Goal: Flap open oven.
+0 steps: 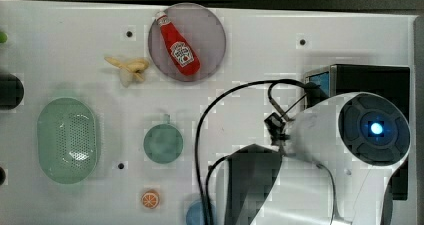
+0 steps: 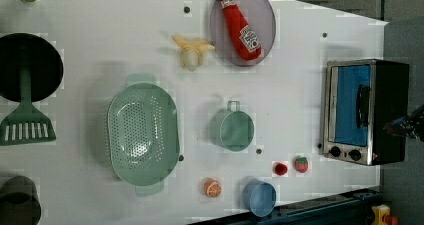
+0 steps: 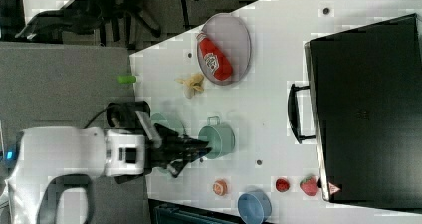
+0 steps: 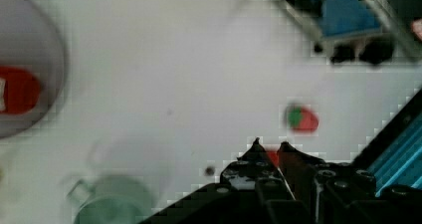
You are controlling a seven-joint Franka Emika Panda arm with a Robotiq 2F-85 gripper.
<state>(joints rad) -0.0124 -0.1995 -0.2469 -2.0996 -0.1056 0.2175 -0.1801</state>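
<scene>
The oven [image 2: 365,111] stands at the worktop [image 2: 125,25] edge, door shut. The pincer [image 3: 199,149], nearly closed and empty, hangs well apart from its handle [image 3: 293,113]. So narrow, it may miss the handle.

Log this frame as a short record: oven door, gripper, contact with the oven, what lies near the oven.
oven door: shut, oven upright, black handle on the glass front
gripper: gripper nearly shut, holding nothing, above the table
contact: none; well short of the handle in the right view
near oven: strawberry and a small red ball by the knob end
</scene>
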